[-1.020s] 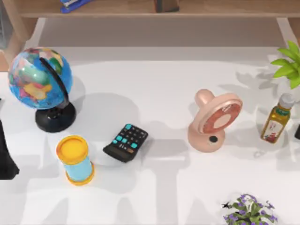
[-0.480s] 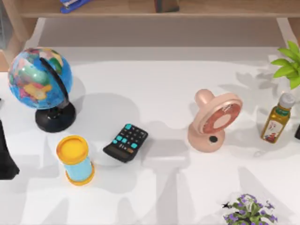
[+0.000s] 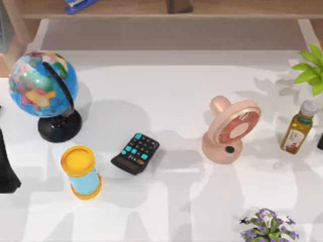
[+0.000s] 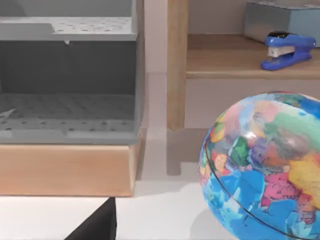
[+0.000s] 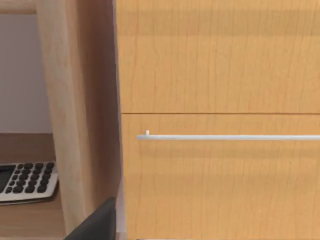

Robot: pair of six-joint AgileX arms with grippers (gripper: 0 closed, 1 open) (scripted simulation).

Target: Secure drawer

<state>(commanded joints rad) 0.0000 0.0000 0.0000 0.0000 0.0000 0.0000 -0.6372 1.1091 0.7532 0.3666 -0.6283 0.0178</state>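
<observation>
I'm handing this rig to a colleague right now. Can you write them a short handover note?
Left arm: at the table's left edge, idle.
Left wrist view: a grey open-fronted tray unit stands on a wooden base beside the globe.
Right wrist view: faces a shut wooden drawer front with a slim handle.
Done: nothing visible yet; nothing is touching the drawer.
Left: secure it.

white table under a wooden shelf unit

the white tabletop (image 3: 171, 101) carries soft grey shadows and meets a pale wall strip (image 3: 171, 34) at its far edge. above that strip runs a light wooden shelf (image 3: 151, 9), held by a wooden upright (image 4: 177, 65). at the table's left side a grey perforated tray unit (image 4: 67, 75) sits on a wooden base (image 4: 67, 170).
</observation>
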